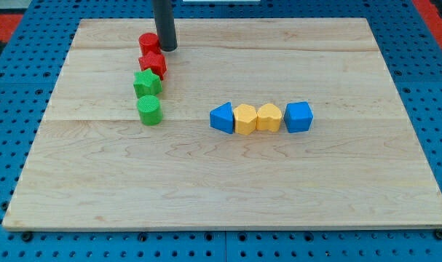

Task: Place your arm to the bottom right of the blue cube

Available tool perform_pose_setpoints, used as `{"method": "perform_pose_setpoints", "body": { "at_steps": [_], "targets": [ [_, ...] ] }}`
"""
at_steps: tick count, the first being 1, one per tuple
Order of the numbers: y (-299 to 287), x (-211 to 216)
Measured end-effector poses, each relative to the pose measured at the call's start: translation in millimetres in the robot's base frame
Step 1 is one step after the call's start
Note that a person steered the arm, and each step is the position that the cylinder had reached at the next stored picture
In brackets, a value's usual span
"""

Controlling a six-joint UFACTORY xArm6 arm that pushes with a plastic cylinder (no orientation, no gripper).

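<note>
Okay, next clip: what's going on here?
A rod-tipped arm works over a wooden board. My tip is at the view's top, right beside the red cylinder and red star, with the green star and green cylinder below. The blue cube ends a row at centre-right; my tip is far from it.

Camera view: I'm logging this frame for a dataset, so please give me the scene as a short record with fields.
surface: wooden board
my tip: at the view's top, beside the red cylinder
left column, top to bottom: red cylinder, red star, green star, green cylinder
centre row, left to right: blue triangle, yellow hexagon, yellow heart, blue cube
task state: tip far from blue cube, not yet at its bottom right
</note>
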State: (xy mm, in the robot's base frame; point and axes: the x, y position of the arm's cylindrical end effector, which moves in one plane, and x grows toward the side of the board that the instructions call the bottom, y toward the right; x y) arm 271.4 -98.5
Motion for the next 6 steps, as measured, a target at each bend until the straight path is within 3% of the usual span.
{"method": "perform_pose_setpoints", "body": {
  "at_steps": [4,5,6],
  "targets": [
    [18.4,2.0],
    [33.8,26.3],
    [133.9,63.1]
  ]
}}
